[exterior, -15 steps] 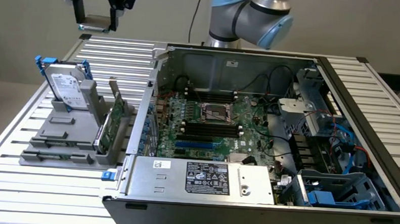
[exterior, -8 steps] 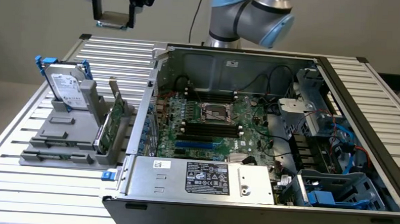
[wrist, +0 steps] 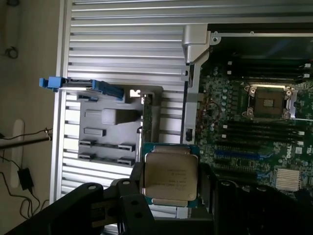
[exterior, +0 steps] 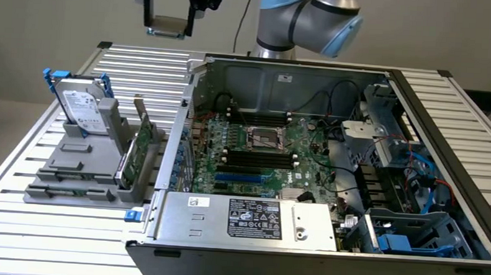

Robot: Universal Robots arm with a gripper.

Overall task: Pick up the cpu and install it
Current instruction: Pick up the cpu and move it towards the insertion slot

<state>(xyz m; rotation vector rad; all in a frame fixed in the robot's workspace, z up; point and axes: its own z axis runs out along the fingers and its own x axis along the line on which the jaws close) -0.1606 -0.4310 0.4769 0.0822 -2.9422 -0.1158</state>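
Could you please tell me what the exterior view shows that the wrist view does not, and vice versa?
Exterior view: the grey-and-blue robot arm joint and the silver power supply box with a black label. Wrist view: the printed silvery-beige metal top of the small square cpu, held in the black claw. Both: the square metal-framed socket, the grey plastic holder and the slatted metal table.

Here's the silver-grey tubular robot arm (exterior: 305,16), fat rounded joints capped in pale blue, silvery column below, and out front the matte black two-fingered gripper (exterior: 168,26), blocky and angular with dull, dark fingers.
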